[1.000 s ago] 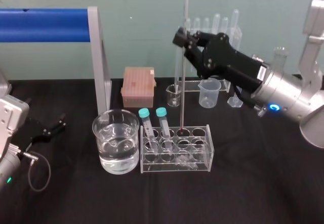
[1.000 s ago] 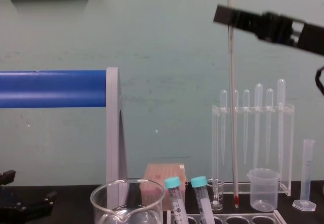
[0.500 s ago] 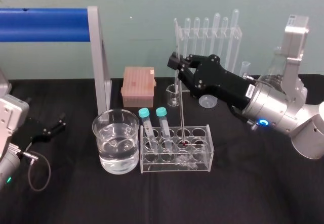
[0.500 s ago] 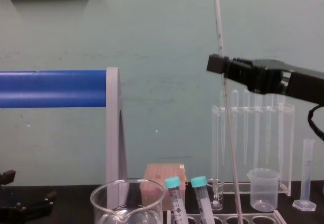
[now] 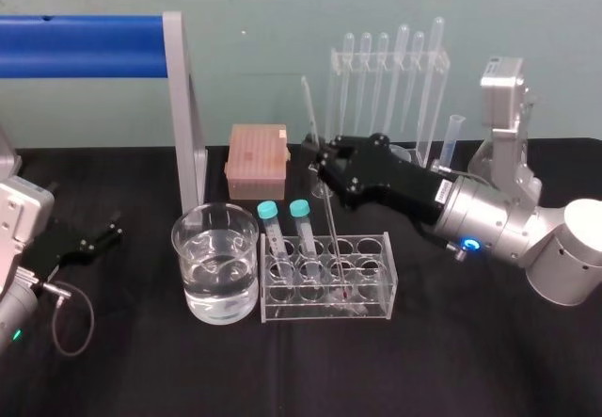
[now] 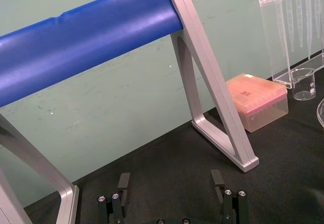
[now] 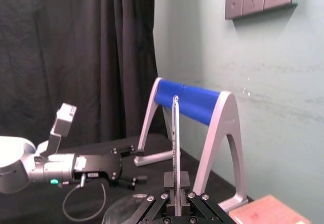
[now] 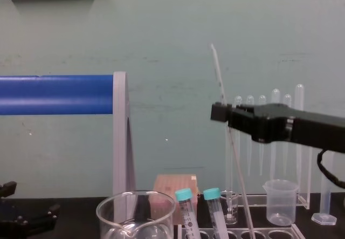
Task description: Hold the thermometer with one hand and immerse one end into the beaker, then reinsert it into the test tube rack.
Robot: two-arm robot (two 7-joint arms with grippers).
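Head view is showing me the right gripper (image 5: 322, 160), clenched on the thermometer (image 5: 334, 238), coming down and seating its red tip in the test tube rack (image 5: 374, 310) at the beaker's (image 5: 182, 248) 3 o'clock, so I'm judging reinsertion nearly done, with the left gripper (image 5: 94, 240) idling unclenched at 9 o'clock

The right claw (image 5: 318, 160) clamps the tilted thermometer (image 5: 332, 229); its lower end sits in the test tube rack (image 5: 385, 271) below the claw.
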